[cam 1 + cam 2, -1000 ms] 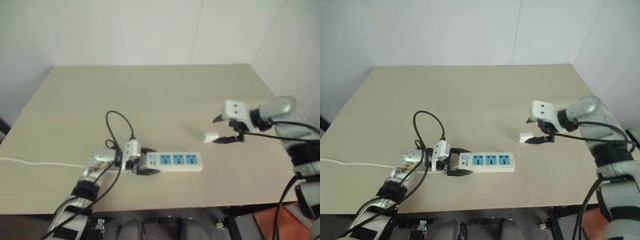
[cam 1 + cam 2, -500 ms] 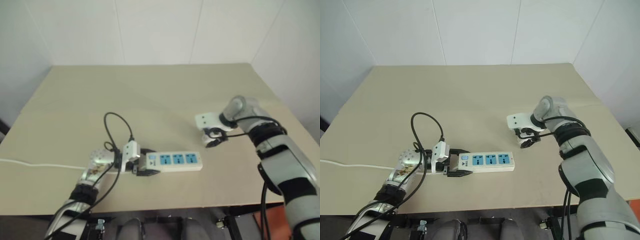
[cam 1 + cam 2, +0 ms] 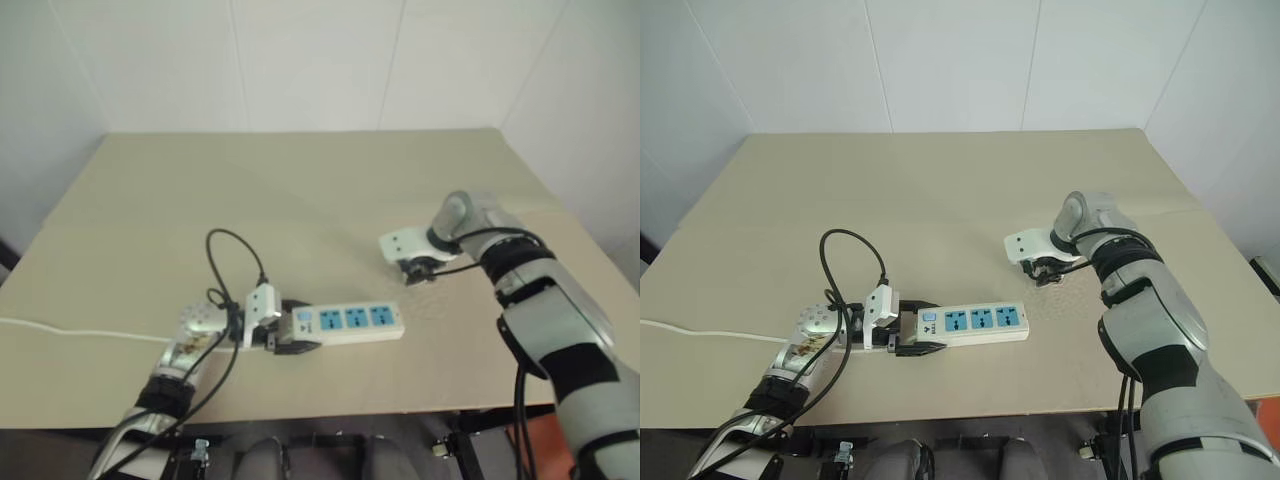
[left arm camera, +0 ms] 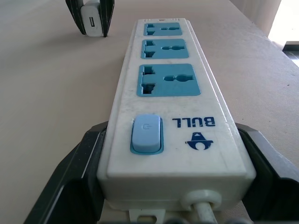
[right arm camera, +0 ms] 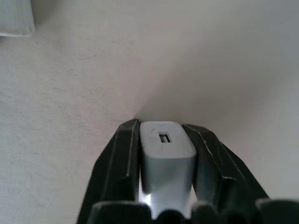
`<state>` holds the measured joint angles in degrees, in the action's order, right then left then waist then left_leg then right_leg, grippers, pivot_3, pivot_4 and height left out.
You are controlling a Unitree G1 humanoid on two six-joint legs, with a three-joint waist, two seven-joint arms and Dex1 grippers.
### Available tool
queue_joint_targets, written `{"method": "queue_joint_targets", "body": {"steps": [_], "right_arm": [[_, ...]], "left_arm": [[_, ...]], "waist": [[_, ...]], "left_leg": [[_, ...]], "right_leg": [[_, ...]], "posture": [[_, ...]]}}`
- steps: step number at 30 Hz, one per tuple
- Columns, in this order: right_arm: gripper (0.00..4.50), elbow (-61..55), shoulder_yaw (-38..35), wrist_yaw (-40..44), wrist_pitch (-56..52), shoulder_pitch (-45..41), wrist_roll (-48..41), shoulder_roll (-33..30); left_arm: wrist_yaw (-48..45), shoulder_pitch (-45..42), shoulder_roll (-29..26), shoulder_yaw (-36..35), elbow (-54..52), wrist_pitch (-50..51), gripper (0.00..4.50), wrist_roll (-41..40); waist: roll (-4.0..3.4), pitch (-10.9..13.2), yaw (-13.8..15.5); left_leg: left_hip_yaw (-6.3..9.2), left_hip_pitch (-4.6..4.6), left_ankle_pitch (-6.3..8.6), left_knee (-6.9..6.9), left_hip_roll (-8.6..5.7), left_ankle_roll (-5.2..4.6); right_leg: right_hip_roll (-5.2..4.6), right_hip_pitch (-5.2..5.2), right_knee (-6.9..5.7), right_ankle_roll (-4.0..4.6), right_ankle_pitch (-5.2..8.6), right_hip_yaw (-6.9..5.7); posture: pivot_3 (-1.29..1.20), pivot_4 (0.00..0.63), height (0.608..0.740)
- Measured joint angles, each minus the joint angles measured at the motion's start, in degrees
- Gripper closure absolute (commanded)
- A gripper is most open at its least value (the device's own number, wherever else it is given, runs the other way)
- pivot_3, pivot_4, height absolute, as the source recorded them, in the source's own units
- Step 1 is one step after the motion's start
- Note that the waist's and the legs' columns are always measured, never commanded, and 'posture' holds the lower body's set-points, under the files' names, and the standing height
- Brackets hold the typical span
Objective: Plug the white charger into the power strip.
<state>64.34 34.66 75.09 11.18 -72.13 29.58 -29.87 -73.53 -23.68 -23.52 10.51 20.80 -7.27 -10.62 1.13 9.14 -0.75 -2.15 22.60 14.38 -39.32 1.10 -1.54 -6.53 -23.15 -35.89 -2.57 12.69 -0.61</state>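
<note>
The power strip lies along the table's near side, a long white bar with three blue socket faces. My left gripper clasps its switch end, one black finger pressed on each long side. Beyond the strip's far end, my right gripper points steeply down at the table. It is closing on the white charger, which stands on the tabletop with its port face up. The left wrist view also shows that charger between the right gripper's fingers.
The strip's thin white cord trails left to the table's edge. A black cable loop arches above my left wrist. The beige table stretches back to white walls, and its front edge runs just below the strip.
My right gripper swung left and down over the charger, tipped to point downward, and began closing on it. The left gripper and the strip stayed put.
</note>
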Motion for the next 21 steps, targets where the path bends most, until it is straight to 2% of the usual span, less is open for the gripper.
{"method": "queue_joint_targets", "body": {"steps": [11, 14, 16, 19, 21], "right_arm": [[3.37, 1.23, -2.44, -1.49, 0.78, -0.14, 0.1, -0.25], [3.37, -0.44, -10.8, 1.39, 0.68, 0.42, -8.73, -0.4], [3.37, -5.87, -17.85, 5.24, -1.98, 1.56, -17.48, -0.26], [3.37, -20.53, -26.69, 7.45, -11.21, 6.53, -29.81, 0.59], [3.37, -32.32, -31.67, 5.36, -19.68, 13.15, -37.29, 2.27]], "left_arm": [[-0.13, -0.41, -0.4, 0.47, -0.03, 0.19, 1.19, -0.15], [-0.81, -1.24, -0.81, 0.71, 0.45, 0.32, 1.19, -0.24], [-1.15, -2.03, -0.82, 0.8, 1.15, 0.6, 1.19, -0.25], [-1.47, -2.93, -0.75, 1.12, 1.76, 0.84, 1.19, -0.27], [-1.77, -3.44, -0.68, 1.44, 2.28, 0.79, 1.19, -0.28]], "waist": [[-0.02, 0.01, 0.01], [-0.09, 0.06, -0.12], [-0.1, 0.06, -0.09], [-0.09, 0.05, 0.19], [-0.04, 0.02, 0.49]], "left_leg": [[0.0, 0.01, 0.0, 0.0, -0.01, 0.01], [0.0, 0.08, 0.0, 0.06, 0.01, 0.01], [0.03, 0.1, 0.0, 0.13, 0.03, 0.0], [0.12, 0.14, 0.0, 0.14, 0.05, 0.0], [0.2, 0.16, 0.01, 0.16, 0.09, -0.02]], "right_leg": [[0.0, -0.03, 0.0, 0.0, 0.0, 0.02], [0.01, -0.11, 0.02, 0.0, 0.0, 0.03], [0.01, -0.09, -0.02, 0.0, -0.01, 0.01], [0.0, 0.0, -0.01, 0.0, -0.01, -0.1], [0.0, 0.0, 0.04, 0.0, -0.01, -0.15]], "posture": [[0.0, 0.15, 0.74], [0.0, 0.15, 0.74], [0.0, 0.15, 0.74], [0.0, 0.15, 0.74], [0.0, 0.15, 0.74]]}}
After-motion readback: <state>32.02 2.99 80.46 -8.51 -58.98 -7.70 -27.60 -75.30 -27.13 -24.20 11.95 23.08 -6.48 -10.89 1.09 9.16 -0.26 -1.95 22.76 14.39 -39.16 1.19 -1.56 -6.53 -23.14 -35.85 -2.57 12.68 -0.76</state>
